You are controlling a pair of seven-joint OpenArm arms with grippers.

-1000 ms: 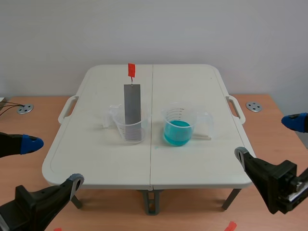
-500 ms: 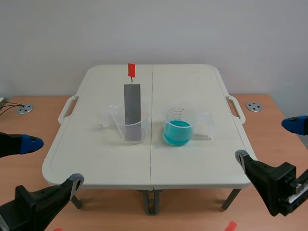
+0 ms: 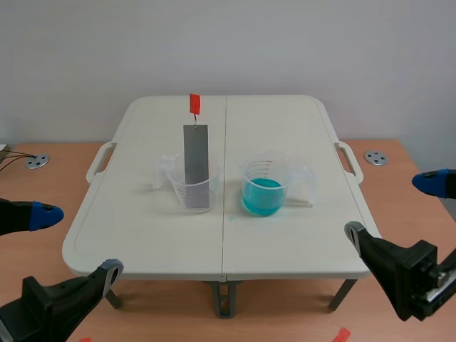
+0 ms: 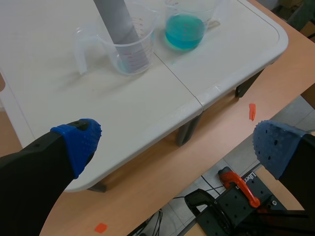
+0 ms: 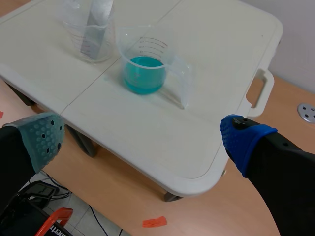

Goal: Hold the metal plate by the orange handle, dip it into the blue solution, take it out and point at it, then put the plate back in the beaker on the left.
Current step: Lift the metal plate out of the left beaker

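While wide open, both grippers [image 4: 177, 142] [image 5: 142, 136] empty.

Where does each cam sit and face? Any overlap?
Scene view: between the arms, facing across the table to the wall; left gripper and right gripper low at the sides, open.
Left wrist view: on the left wrist, looking down past its fingers at the table's near edge.
Right wrist view: on the right wrist, likewise; its fingers show.
Shared: all show the plate in the left beaker and the blue solution.
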